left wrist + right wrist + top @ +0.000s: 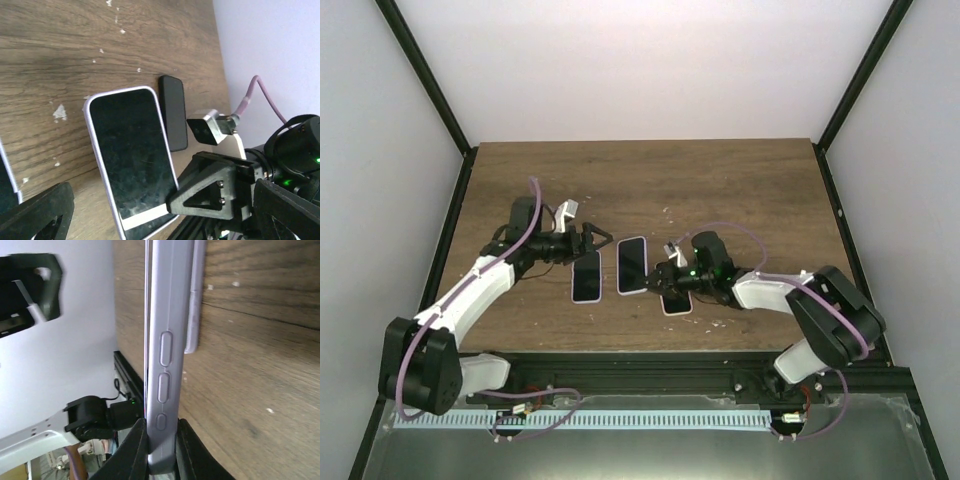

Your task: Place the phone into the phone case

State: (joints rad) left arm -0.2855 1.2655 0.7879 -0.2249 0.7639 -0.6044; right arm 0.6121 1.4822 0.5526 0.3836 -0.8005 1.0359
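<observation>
My right hand (161, 445) is closed tight on the phone case (132, 160). Its two dark fingers (136, 447) pinch the case across its thickness at one end, with the lavender side rail and its three button covers running away from my wrist. The case shows a dark, smudged glossy face with a pale strip at the end I hold. I cannot tell whether a handset already sits inside it, nor whether it lies flat on the surface (640, 180) or is tipped a little off it.

The case sits toward the near edge of the surface, about midway between the left and right edges. The black phone (172, 112) lies flat just beside it on the right-edge side, partly under my right wrist, and nothing grips it.

My left hand (594, 240) is spread wide and holds nothing. It hangs over the far end of a lavender-rimmed phone (586, 277), which lies flat just beside the case on the left-edge side. Whether my fingertips touch that phone, I cannot tell. From my left wrist, both of my own fingers frame the held case and my right hand beyond it.
</observation>
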